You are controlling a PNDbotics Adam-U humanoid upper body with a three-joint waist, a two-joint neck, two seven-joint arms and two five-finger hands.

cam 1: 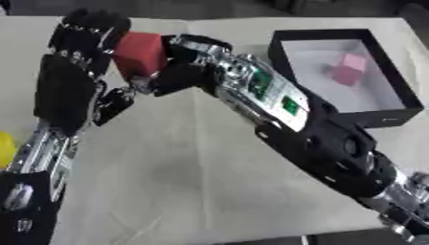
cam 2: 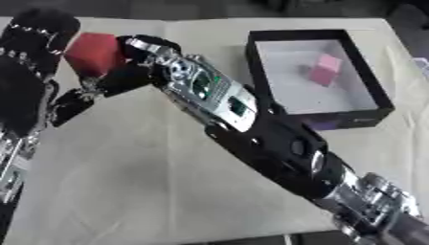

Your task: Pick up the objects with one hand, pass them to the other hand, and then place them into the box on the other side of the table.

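Right forearm, black with silver plates and green patches, crosses the lower right of the view and runs up to the right hand [cam 1: 188,62], which meets the red cube [cam 1: 140,53] above the table [cam 1: 193,167].

Red cube: held off the table between the two hands, near the table's far left part. Right hand's dark fingers curl against the cube's right and lower faces; they have hold of it on that side. Left hand [cam 1: 71,81] stands upright just left of the cube, fingers [cam 1: 90,28] curled over at the top and touching the cube's upper left edge; thumb [cam 1: 113,103] hangs below the cube, apart from it. Cannot tell whether the left fingers really grip the cube or only rest against it.

Black box [cam 2: 368,91], white inside, sits on the table well to the right of the right hand's fingers, beyond the forearm. Pink cube [cam 2: 322,70] lies inside it, toward the far part of the floor.

Yellow object [cam 1: 5,148], only partly in view, at the left edge beside the left forearm, below the left fingers.
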